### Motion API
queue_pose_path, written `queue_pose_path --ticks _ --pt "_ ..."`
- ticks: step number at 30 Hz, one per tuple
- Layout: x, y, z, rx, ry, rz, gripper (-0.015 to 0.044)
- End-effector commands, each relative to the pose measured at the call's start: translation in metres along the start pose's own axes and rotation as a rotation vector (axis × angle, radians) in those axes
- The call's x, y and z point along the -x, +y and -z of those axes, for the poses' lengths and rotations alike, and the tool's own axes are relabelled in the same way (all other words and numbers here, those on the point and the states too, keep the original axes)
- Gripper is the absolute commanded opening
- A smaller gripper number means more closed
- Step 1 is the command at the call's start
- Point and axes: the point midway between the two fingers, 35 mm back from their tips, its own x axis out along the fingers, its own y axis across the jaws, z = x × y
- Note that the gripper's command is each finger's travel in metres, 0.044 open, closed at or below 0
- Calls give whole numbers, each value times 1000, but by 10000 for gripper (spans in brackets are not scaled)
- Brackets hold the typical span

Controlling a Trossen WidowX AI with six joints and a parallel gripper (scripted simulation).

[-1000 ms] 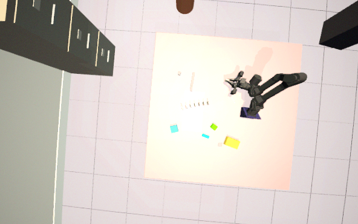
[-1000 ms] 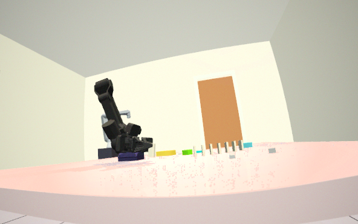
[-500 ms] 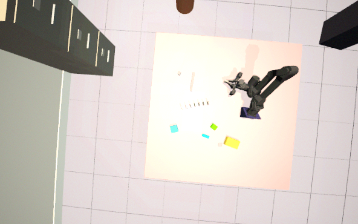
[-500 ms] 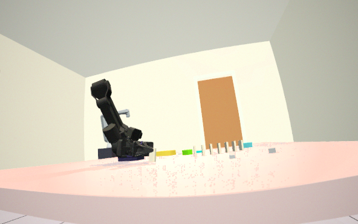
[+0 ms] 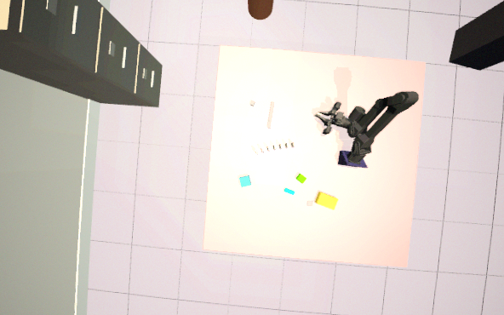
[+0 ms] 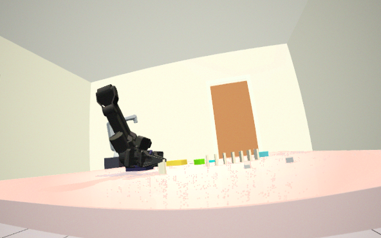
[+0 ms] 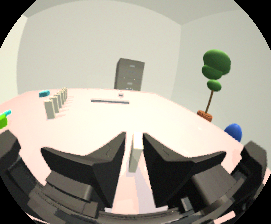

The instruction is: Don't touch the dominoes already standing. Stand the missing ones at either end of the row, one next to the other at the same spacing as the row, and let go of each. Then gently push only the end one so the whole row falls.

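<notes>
A pale domino (image 6: 162,168) (image 7: 135,155) stands upright, leaning slightly in the wrist view, low at the table between the fingertips. My gripper (image 5: 317,114) (image 7: 134,135) is partly open around it, with a gap on the left finger's side; whether the right finger touches it is unclear. The domino is hard to make out in the top view. The row of several standing dominoes (image 5: 280,146) (image 6: 233,157) (image 7: 49,109) is upright and evenly spaced, well away from the gripper, to the left in the wrist view.
A thin flat bar (image 5: 271,115) (image 7: 110,101) and a small pale block (image 5: 252,103) lie beyond the row. A cyan block (image 5: 245,181), a small blue block (image 5: 289,191), a green block (image 5: 300,178), a yellow block (image 5: 327,201) and a pale piece (image 5: 310,203) lie on the row's other side.
</notes>
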Motion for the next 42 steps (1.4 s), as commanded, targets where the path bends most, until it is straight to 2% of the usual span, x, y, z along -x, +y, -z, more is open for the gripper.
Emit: queue_pose_path --ticks 1,11,25,31,36,42 --pt "0 1 -1 8 -5 -4 181" --pt "0 1 -1 8 -5 -4 440" --pt "5 -5 -48 2 -2 2 440" --pt "-2 -8 -48 -8 24 -4 440" --pt "-40 -16 -43 -18 194 -73 440" --pt "-68 6 -38 114 503 -305 440"
